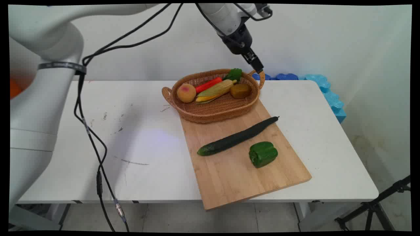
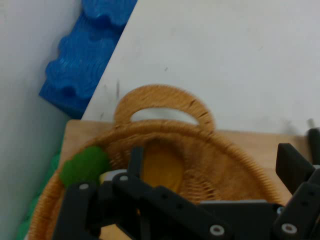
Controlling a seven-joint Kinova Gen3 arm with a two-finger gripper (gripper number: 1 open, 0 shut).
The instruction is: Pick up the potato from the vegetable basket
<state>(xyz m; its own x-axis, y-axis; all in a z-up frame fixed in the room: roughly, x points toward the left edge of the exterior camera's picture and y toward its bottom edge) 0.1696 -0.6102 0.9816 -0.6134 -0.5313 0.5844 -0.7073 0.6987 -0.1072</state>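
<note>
My gripper (image 1: 258,68) hangs just above the right handle (image 1: 261,79) of a woven basket (image 1: 213,113) at the back of the table, holding nothing. In the hand view its two fingers stand wide apart over the basket's rim (image 2: 225,150), the left fingertip (image 2: 135,157) above a brown rounded item (image 2: 161,172). The handle (image 2: 165,97) lies just ahead. The basket holds a peach (image 1: 186,92), a red carrot (image 1: 208,85), a corn cob (image 1: 216,90), a green leafy vegetable (image 1: 234,74) and the brown item (image 1: 241,90).
The basket's near end rests on a wooden cutting board (image 1: 236,177) that overhangs the table's front edge. On it lie a long cucumber (image 1: 238,137) and a green bell pepper (image 1: 263,154). Blue foam pieces (image 1: 328,95) line the back right corner. Black cables (image 1: 95,147) hang on the left.
</note>
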